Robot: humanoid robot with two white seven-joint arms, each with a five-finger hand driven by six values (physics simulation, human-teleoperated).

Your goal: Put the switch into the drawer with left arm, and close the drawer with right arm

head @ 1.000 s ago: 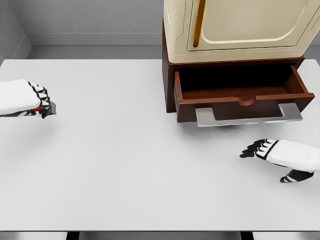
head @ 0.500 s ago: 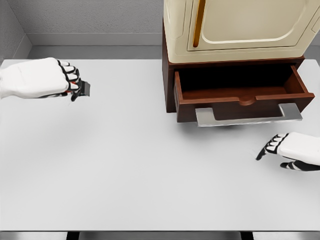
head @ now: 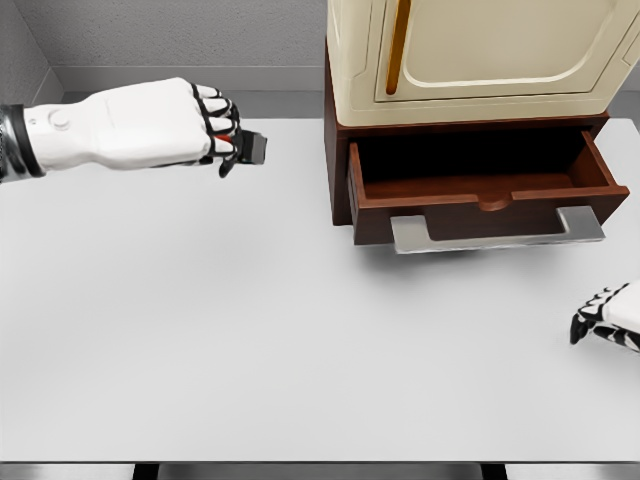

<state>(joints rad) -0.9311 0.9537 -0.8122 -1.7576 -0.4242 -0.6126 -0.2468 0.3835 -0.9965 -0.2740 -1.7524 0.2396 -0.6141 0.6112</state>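
The left hand (head: pixel 205 125) hangs above the table (head: pixel 200 330) with its fingers curled tight around the switch (head: pixel 254 147) — a small dark block that pokes out just past the fingertips, on the side toward the cabinet (head: pixel 470 60). The switch is lifted and carried, but not yet delivered. The drawer (head: pixel 485 190) lies off to the far side of that hand, pulled out under the cabinet, and the part of its interior that shows looks empty. Its grey handle (head: pixel 497 232) juts toward the robot.

The right hand (head: pixel 608 318) sits low near the table's edge, well apart from the handle; only part of it shows, so whether its fingers are open or curled is unclear.

By my reading, 2 steps remain — dropping the switch inside, then pushing the drawer shut.
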